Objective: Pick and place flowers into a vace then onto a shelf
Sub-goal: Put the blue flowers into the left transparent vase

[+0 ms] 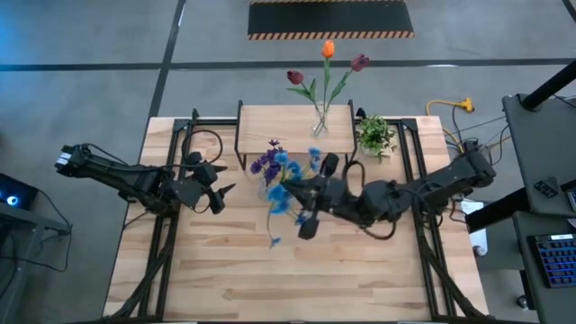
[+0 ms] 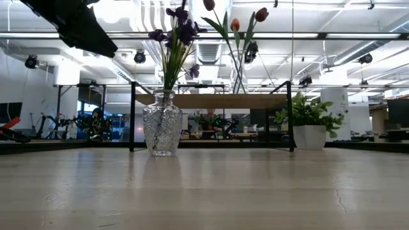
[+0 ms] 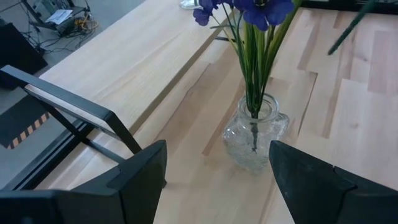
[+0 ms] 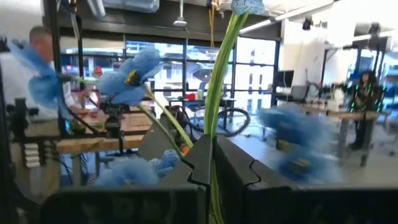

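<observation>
Your right gripper is clenched on the stems of the blue bunch, held up over the table. The glass vase with the purple bunch stands just beside it, toward the left arm. The blue stems seem to stand close to upright, so keep them that way over the vase's mouth. Your left gripper waits near the vase with fingers spread, holding nothing.
</observation>
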{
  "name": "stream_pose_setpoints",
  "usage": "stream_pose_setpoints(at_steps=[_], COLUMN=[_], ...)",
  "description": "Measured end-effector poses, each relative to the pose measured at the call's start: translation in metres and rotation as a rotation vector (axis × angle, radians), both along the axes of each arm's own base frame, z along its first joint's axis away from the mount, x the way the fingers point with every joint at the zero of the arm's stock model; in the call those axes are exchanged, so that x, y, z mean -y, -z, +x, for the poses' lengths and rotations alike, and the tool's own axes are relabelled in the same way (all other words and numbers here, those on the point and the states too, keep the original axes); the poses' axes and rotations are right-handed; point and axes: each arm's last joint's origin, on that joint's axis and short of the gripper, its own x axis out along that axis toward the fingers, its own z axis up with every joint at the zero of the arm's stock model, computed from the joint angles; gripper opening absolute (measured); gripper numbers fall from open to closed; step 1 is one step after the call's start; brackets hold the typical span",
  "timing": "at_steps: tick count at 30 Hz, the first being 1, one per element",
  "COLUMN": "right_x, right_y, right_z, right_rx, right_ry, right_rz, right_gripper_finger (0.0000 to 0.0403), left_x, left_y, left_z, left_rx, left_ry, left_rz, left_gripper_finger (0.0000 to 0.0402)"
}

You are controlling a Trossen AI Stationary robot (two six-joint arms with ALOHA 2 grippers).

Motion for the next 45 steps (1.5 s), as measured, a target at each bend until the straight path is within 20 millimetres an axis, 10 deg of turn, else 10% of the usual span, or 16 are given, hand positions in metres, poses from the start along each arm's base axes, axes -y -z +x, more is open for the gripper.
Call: stream_pose_setpoints(at_steps=[10, 45], right_x=[-0.005, 0.037], right_y=[-0.004, 0.024], right_z=[0.034, 0.049], right_rx=[-0.044, -0.142], right_ry=[0.034, 0.118], right_rz=[-0.087, 0.031], right_gripper_finger=[0.0008, 0.0008], left_x=[0.0, 0.0], left_y=[-0.001, -0.001], left_z=[0.001, 0.001], left_rx=[0.016, 0.016], left_ry=[0.0, -0.004], left_rz=[-0.005, 0.001], left_gripper_finger=[0.0267, 0.0267])
